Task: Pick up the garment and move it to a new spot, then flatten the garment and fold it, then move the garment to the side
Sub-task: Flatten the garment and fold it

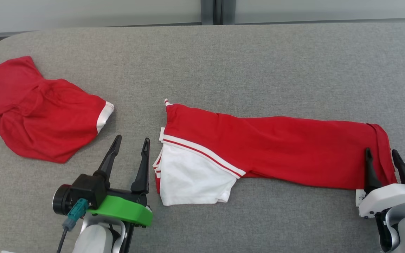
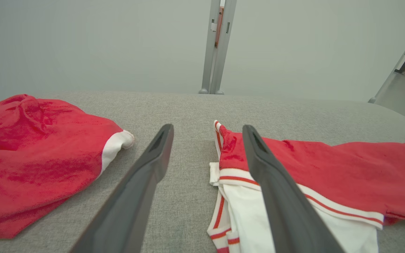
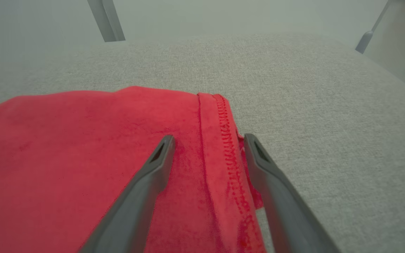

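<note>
Two grippers: left gripper, right gripper, fingers spread wide.
Garment: red, white-trimmed.
White tag: print unreadable.

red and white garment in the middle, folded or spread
Folded: the red and white garment lies as a long narrow strip, layered at its white end.
</note>
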